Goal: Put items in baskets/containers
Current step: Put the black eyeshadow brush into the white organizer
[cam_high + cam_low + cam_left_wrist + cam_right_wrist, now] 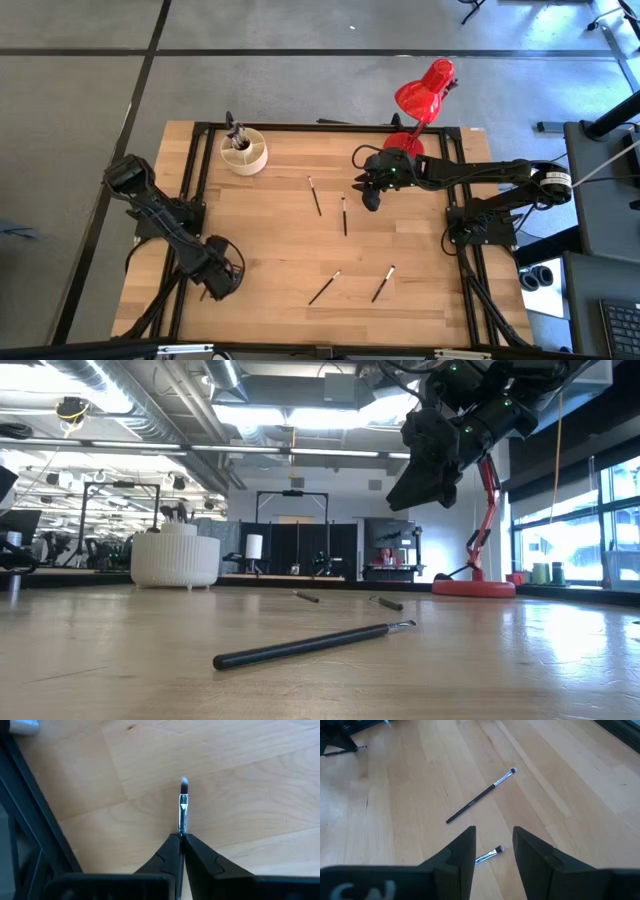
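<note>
- four makeup brushes lie loose on the bench [280, 270]: two near the front edge [324, 288] [383, 284], both slanting; two mid-bench [314, 196] [344, 216], running roughly front to back.
- left end effector [205, 292], front left, pinches a fifth brush [182, 812], handle hidden between its fingers.
- right end effector [368, 196] hovers spread above the mid-bench brushes.
- cream organiser [244, 152], back left, holds brushes, count unclear.

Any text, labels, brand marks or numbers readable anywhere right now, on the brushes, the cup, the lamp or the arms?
None can be read.
Right gripper: pale marks on the housing at the picture's lower edge, cut off, illegible.
Brushes on the table: any handle print too small to read.
White organiser cup: plain, no label visible.
Red lamp: no visible marking.
Left gripper, shut on a brush: no marking visible.
</note>
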